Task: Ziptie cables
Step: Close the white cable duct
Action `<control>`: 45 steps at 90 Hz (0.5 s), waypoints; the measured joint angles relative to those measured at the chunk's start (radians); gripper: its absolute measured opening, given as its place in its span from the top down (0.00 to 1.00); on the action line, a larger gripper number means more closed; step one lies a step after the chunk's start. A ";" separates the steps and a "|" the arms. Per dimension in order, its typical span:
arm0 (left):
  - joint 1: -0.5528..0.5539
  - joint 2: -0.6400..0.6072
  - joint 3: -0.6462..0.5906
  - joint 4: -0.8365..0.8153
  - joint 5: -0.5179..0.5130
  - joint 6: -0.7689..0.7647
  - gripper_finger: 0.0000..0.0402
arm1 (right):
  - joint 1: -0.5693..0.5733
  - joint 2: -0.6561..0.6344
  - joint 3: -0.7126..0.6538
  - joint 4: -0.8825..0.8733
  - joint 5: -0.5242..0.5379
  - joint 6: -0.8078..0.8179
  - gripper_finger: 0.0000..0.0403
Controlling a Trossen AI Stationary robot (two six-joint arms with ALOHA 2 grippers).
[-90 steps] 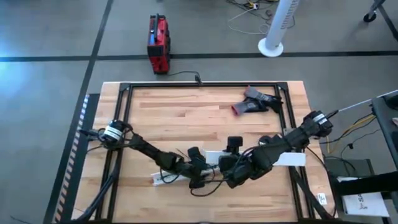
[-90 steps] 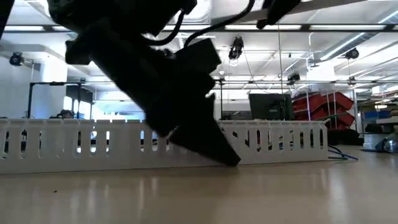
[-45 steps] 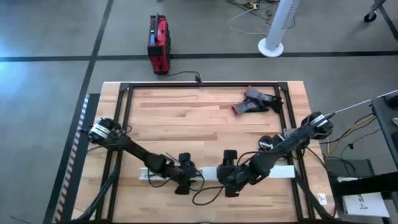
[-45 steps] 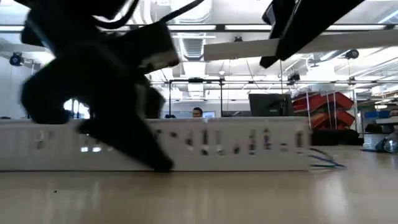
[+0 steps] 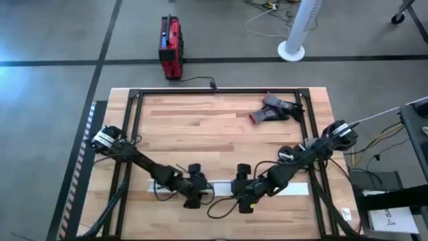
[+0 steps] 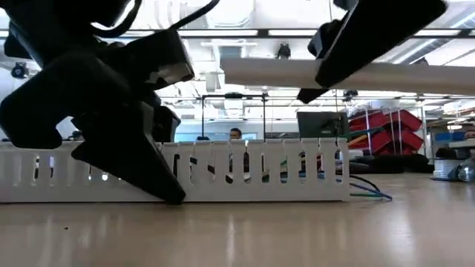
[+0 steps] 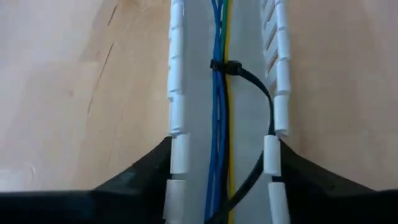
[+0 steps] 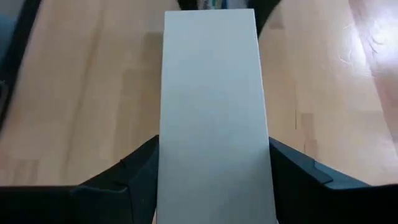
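left gripper (image 7: 221, 186) clamps the white channel (image 7: 249, 124); right gripper (image 8: 214, 180) grips a white strip (image 8: 214, 112), raised, not hiding the cables (image 7: 219, 124).

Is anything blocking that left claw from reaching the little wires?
Nothing visible. The left gripper straddles the white channel, and the cables lie uncovered between its walls with the ziptie looped round them. The right gripper holds a white cover strip raised above.

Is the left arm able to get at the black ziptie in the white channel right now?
Probably not: the left gripper is shut on the channel walls, the ziptie lying ahead between them.
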 joint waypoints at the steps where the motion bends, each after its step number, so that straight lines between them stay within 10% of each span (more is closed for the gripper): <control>1: 0.000 0.000 0.000 0.000 0.000 0.000 0.51 | 0.000 0.004 0.001 -0.001 0.000 -0.001 0.46; 45: -0.004 0.001 -0.005 0.006 -0.006 0.004 0.48 | -0.034 0.109 0.073 -0.094 0.043 -0.023 0.46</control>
